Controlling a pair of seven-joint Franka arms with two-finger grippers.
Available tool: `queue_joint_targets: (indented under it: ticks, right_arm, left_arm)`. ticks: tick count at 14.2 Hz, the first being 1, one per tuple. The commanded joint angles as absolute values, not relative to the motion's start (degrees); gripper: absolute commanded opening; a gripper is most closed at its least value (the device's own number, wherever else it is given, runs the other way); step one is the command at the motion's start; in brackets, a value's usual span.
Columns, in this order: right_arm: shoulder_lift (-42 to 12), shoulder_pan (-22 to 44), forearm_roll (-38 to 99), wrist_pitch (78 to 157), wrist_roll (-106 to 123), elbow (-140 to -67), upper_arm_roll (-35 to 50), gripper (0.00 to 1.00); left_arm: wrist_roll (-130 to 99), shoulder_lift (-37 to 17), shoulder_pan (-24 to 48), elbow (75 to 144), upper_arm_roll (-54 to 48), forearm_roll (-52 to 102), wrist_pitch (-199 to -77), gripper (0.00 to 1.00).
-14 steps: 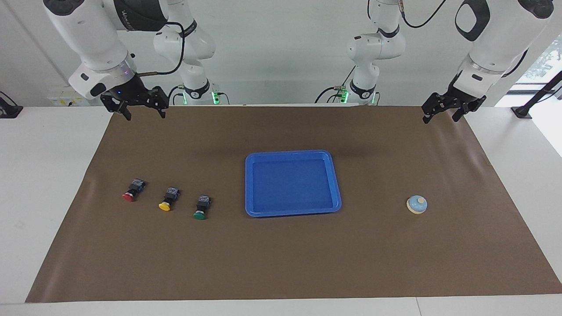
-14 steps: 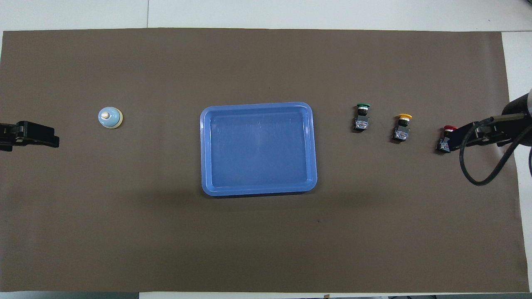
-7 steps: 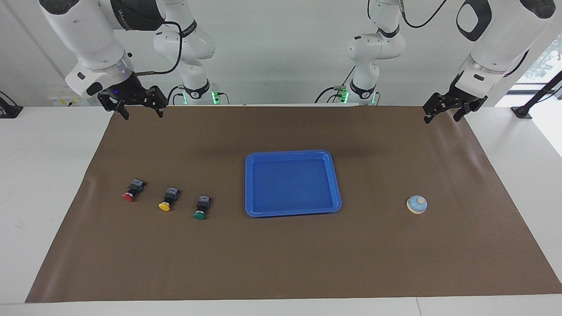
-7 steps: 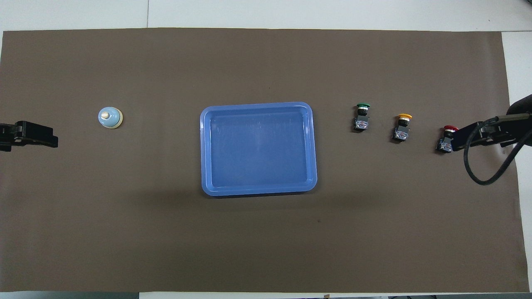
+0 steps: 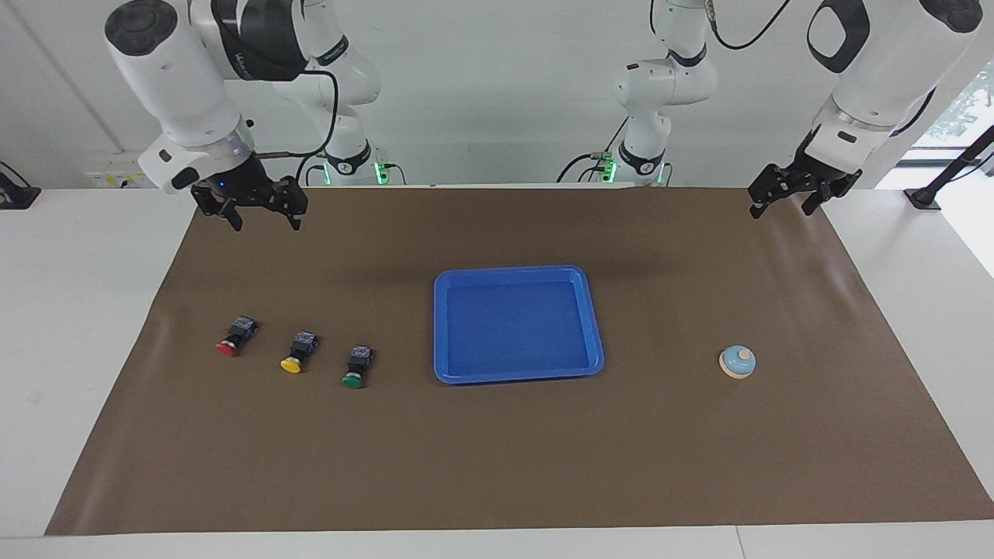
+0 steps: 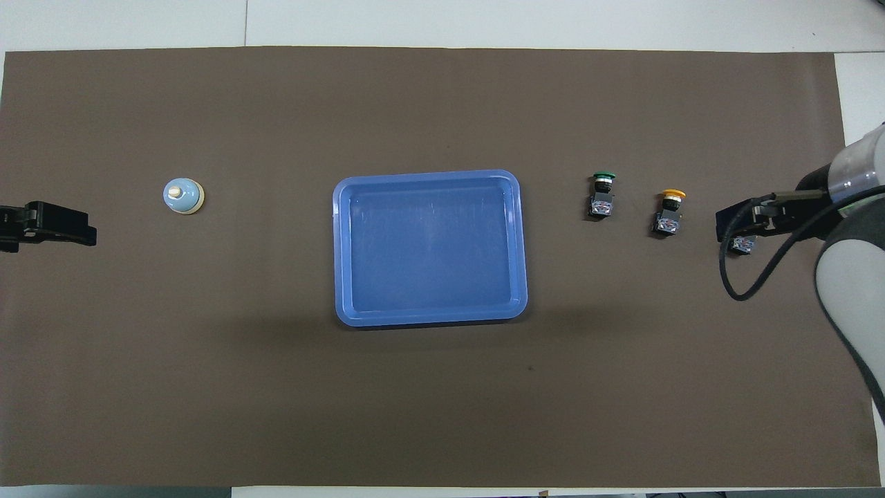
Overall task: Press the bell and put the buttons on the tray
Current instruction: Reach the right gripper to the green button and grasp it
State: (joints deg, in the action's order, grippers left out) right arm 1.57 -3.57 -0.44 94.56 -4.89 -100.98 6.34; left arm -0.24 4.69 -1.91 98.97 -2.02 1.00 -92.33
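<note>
We see 3 buttons lying on their sides in a row on the brown mat (image 5: 497, 466), toward the right arm's end of the table: the red button (image 5: 235, 337), the yellow button (image 5: 298, 352) and the green button (image 5: 357, 366). Each has its long axis running roughly toward and away from the robots, with the coloured cap pointing away from the robots and the black body nearer to them; the red and yellow ones are slightly slanted. They are apart from one another, and the green one is nearest to the tray (image 5: 444, 326).

The tray sits flat in the middle of the mat, and we see only its bare blue floor inside. The bell (image 5: 737, 361) stands upright, knob up, well apart from the tray toward the left arm's end.

The right gripper (image 5: 262, 214) hangs over the mat, raised above the red button, its fingers apart and holding nothing. The left gripper (image 5: 783, 201) waits over the mat's left end, fingers apart too, with nothing between them.
</note>
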Motion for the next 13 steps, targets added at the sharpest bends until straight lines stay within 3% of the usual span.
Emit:
queue_joint_targets:
  ticks: [1,5,9,13]
  right_arm:
    - [-0.6,-1.6,-0.6,99.7,-10.5,-103.9,6.8,1.0]
    - [-6.0,0.3,-0.7,109.6,-15.6,-106.9,6.9,1.0]
    - [-7.9,1.8,-0.8,121.5,-18.5,-113.4,6.9,1.0]
    - [-12.7,2.9,-1.1,128.0,-19.1,-114.0,6.8,1.0]
  left_arm:
    - [-0.1,6.0,-2.0,100.2,-1.9,1.6,-92.5,1.0]
    - [-0.1,6.0,-2.0,100.2,-1.9,1.7,-92.5,1.0]
    - [-0.1,6.0,-2.0,100.3,-1.9,1.7,-92.5,1.0]
    - [-0.1,6.0,-2.1,100.2,-1.9,1.7,-92.5,1.0]
